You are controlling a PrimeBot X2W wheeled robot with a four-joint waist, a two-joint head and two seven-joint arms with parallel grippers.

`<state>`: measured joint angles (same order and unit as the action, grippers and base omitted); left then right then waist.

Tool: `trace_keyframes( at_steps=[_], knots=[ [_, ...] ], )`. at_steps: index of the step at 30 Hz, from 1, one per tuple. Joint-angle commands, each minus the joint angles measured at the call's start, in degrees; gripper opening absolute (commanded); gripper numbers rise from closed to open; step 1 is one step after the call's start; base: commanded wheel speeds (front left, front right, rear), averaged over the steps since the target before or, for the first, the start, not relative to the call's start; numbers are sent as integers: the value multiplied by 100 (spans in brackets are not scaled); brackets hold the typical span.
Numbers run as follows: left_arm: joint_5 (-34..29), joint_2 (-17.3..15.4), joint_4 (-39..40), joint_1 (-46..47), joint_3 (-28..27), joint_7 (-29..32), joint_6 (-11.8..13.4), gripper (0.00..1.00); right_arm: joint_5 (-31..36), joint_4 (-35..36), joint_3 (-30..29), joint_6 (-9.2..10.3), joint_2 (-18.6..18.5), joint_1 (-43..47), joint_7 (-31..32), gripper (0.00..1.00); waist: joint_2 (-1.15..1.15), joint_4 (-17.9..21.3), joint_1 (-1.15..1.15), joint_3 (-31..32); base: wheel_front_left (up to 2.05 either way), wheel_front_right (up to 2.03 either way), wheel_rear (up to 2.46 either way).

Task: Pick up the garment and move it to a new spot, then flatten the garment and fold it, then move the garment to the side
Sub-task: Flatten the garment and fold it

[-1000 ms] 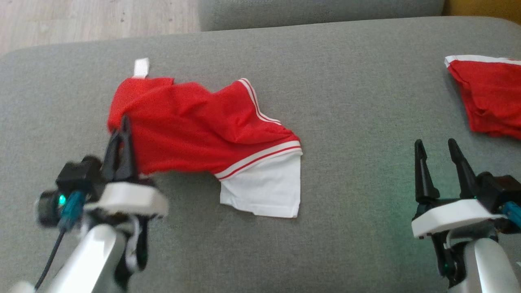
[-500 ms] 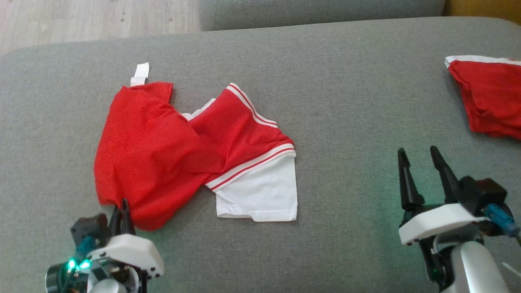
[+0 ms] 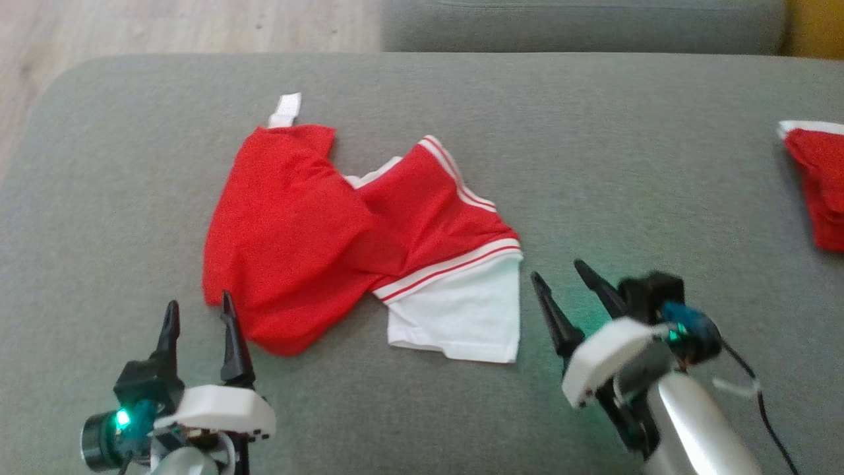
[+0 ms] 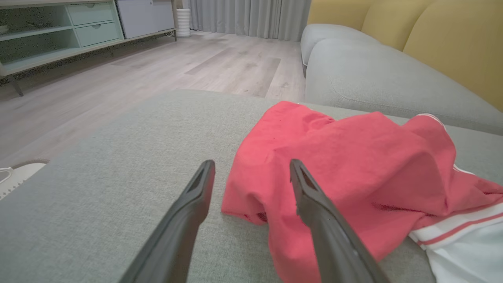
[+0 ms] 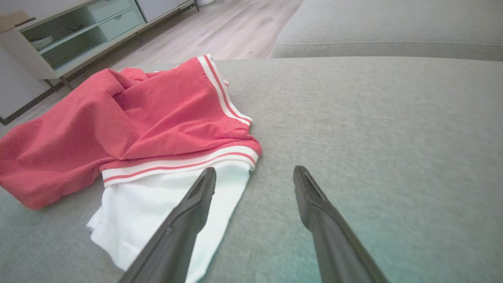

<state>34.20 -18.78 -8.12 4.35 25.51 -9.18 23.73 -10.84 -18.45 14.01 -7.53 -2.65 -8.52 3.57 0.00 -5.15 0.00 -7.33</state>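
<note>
The garment [image 3: 310,231] is a red shirt with white striped trim and a white sleeve, lying crumpled on the grey cushion [image 3: 593,165]. It also appears in the left wrist view [image 4: 353,177] and the right wrist view [image 5: 129,122]. My left gripper [image 3: 198,310] stands open at the garment's near left corner, nothing between its fingers [image 4: 188,212]. My right gripper [image 3: 560,277] is open just right of the white sleeve [image 3: 461,316], its left finger [image 5: 192,204] just beside the sleeve's edge.
A second red garment [image 3: 817,178] lies at the cushion's far right edge. Wooden floor [image 3: 165,26] shows beyond the cushion's left and back edge. Another grey cushion [image 3: 580,26] sits behind. A cabinet [image 4: 59,31] stands across the room.
My left gripper dragged the garment's corner toward me, then let go and opened. My right gripper moved left toward the white sleeve. The camera has turned, shifting the scene right.
</note>
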Motion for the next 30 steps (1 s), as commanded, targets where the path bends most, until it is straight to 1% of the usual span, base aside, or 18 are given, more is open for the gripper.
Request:
trace_keyframes(
  at_steps=[1,5,9,13,14,15,16,17,20,24,28,29,30],
  knots=[
    [-63,-39,212,257,-216,-99,1,100,-58,30,192,4,-22,-461,80,100,0,-201,0,-44,0,0,0],
    [-117,61,341,280,-137,-205,-4,100,-75,-589,204,4,-22,-1049,364,100,0,-487,0,-163,0,0,0],
    [-133,167,390,322,-62,-264,-29,100,104,-1259,211,4,-22,-1533,754,100,0,-740,0,-274,0,0,0],
    [-138,244,403,345,-44,-317,-20,100,170,-1780,238,4,-22,-1855,1042,100,0,-885,0,-341,0,0,0],
    [-134,253,396,344,-49,-329,-18,100,176,-1887,252,4,-22,-1917,1097,81,0,-896,0,-347,0,0,0],
    [-131,259,389,342,-53,-340,-19,100,161,-1963,276,4,-22,-1973,1113,38,0,-902,0,-356,0,0,0],
    [-128,263,385,341,-63,-352,-18,100,140,-2023,289,4,-22,-2027,1106,15,0,-900,0,-365,0,0,0],
    [-119,264,383,330,-96,-375,-9,100,123,-2104,291,4,-22,-2144,1032,0,0,-862,0,-383,0,0,0],
    [-98,252,380,301,-162,-406,13,100,201,-2169,91,4,-22,-2299,792,0,0,-740,0,-396,0,0,0],
    [-93,214,386,289,-200,-423,17,100,383,-2177,-473,4,-71,-2401,532,0,0,-532,0,-402,0,0,0],
    [-84,172,403,292,-218,-419,12,100,508,-2047,-1058,4,-247,-2278,462,0,0,-325,0,-423,0,0,0],
    [-84,172,403,292,-218,-419,12,100,508,-2047,-1058,4,-247,-2278,462,0,0,-325,0,-423,0,0,0],
    [-82,163,410,294,-220,-416,11,100,527,-1991,-1202,4,-296,-2217,458,0,0,-275,0,-434,0,0,0]
  ],
)
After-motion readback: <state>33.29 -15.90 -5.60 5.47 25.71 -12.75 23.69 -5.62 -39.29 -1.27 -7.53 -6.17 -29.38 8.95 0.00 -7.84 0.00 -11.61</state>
